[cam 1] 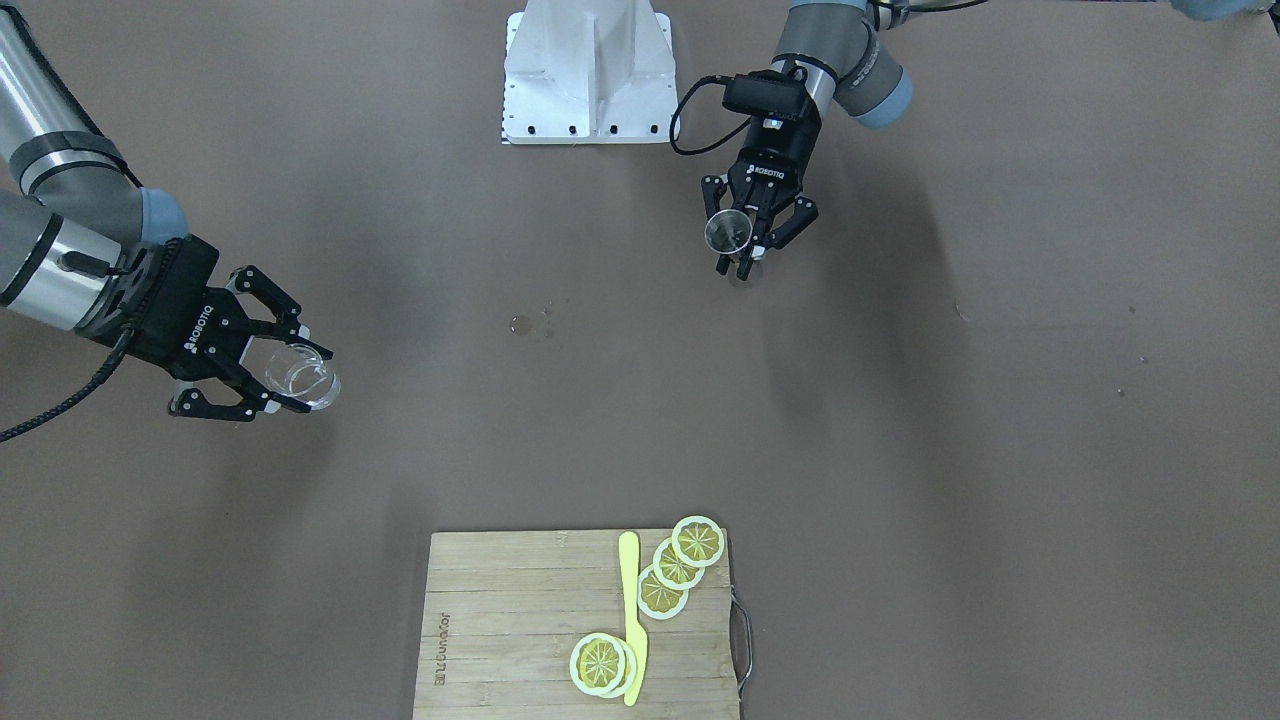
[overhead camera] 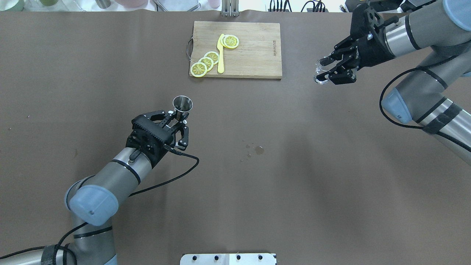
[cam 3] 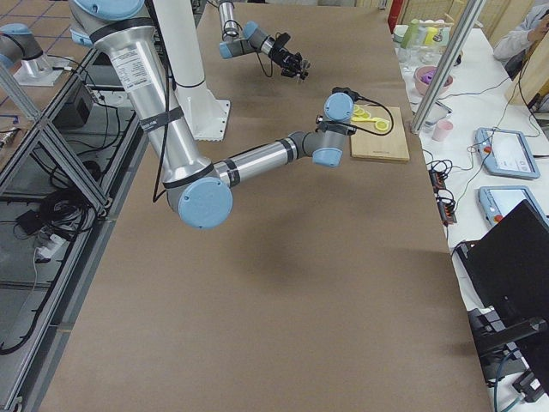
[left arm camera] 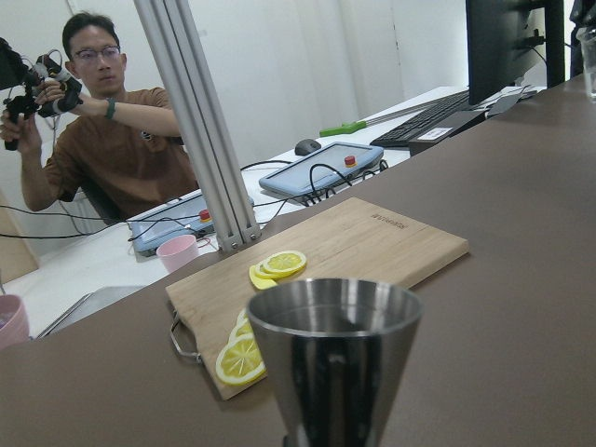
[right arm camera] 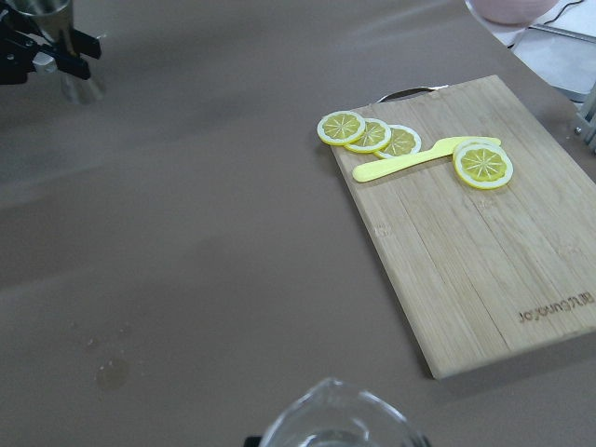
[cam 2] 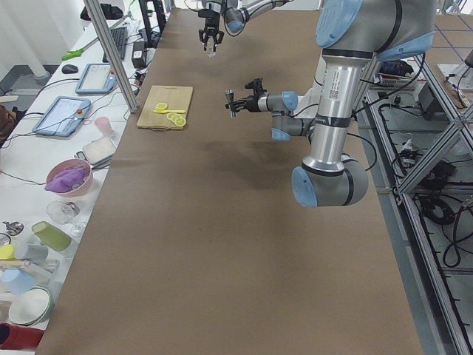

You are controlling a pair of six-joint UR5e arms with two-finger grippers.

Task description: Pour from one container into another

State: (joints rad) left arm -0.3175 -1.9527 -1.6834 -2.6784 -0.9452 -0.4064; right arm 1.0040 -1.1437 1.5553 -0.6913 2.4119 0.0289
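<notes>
Brown tabletop [overhead camera: 235, 191] | my left claw [overhead camera: 179, 117] clamps jigger [overhead camera: 183, 103] upright, centre-left | my right claw [overhead camera: 328, 70] grips glass cup [overhead camera: 319, 71], upper right, well apart | step: approach, I judge; next: carry glass cup over jigger, tip.

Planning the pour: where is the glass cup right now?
In the overhead view, the glass cup is held by the right gripper, right of the cutting board.
</notes>
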